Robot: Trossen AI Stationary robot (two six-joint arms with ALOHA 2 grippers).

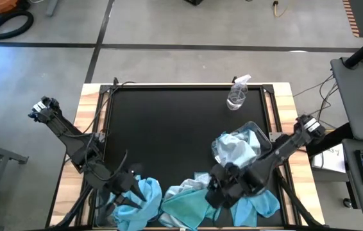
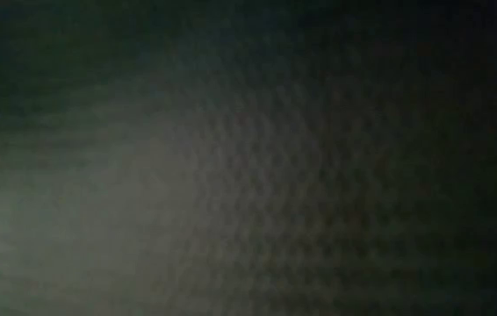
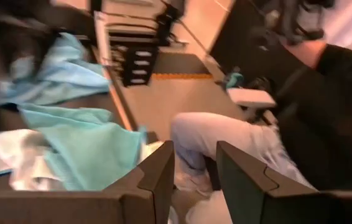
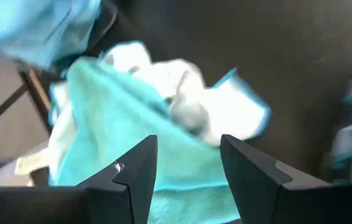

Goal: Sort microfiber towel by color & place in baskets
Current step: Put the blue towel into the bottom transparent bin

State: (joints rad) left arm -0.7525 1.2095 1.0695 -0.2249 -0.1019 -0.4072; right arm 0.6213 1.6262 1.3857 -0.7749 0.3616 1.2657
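From above, the soft teal and pale whitish-blue microfiber towels (image 1: 188,202) lie heaped at the near edge of the black table mat (image 1: 168,128), between the two arms. The right gripper (image 1: 215,192) hangs at the heap's right flank, with the cloths just beside it toward the table's middle, so it looks the nearer arm for the next pick. The left gripper (image 1: 127,186) sits at the heap's left end against a sky-blue cloth (image 1: 140,199); whether it touches that cloth I cannot tell. One clear rounded plastic basket (image 1: 258,138) stands behind the right arm, already holding pale and blue cloths; a second basket I cannot make out. A clear spray bottle (image 1: 238,95) stands well apart at the far side.

The low view is dark and shows nothing usable.

In the left wrist view the left gripper's fingers (image 3: 157,180) stand apart with nothing between them, teal cloth lying off to one side (a seated person shows beyond the table).

In the right wrist view the right gripper's fingers (image 4: 135,168) are spread wide and empty, and the crumpled teal-and-white pile lies straight ahead of the gap, its long axis running across the jaws.

No brand, label or writing can be read
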